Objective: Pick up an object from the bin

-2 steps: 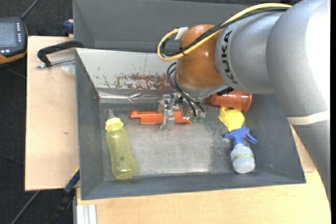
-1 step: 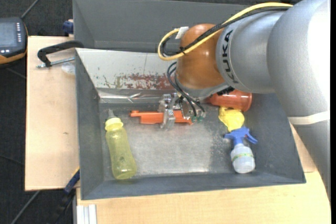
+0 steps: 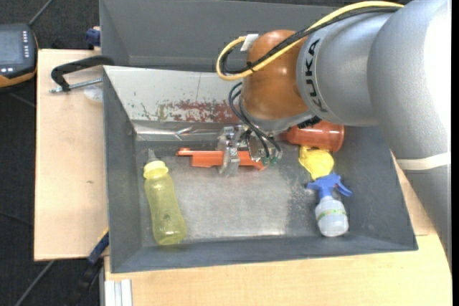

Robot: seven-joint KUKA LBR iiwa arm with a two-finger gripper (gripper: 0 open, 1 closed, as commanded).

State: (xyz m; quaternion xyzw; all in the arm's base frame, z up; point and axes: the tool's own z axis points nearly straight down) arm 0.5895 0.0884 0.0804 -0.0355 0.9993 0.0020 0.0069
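1. Claw (image 3: 231, 153) is right down on the orange strip (image 3: 204, 156), a long flat tool lying crosswise on the bin (image 3: 122, 175) floor, up and to the right of the yellow bottle (image 3: 163, 211). Honestly can't tell whether the claw is spread, pressed together or pinching the strip. The wrist and its cables crowd that spot.
2. My read is that the step in hand is getting a solid grip on that strip. It looks thin and lies flat on the metal, so I'd guess the claw has to go all the way to the floor. It should bite across the narrow width, not along the length.
3. The claw sits a bit past the strip's middle, on the half farther from the bottle. With an off-centre grip, the bottle-side end may droop or swing on the lift. Nudging toward the middle would be my pick.
4. Neighbours: a red cup (image 3: 319, 134), a yellow lump (image 3: 314, 160) and a sprayer (image 3: 330, 208) all lie farther right of the bottle than the strip does. The cup is the nearest to the claw. The bottle itself is well apart from it.
5. I'd lift straight up and watch that the cables don't drag the strip's far end toward the cup.
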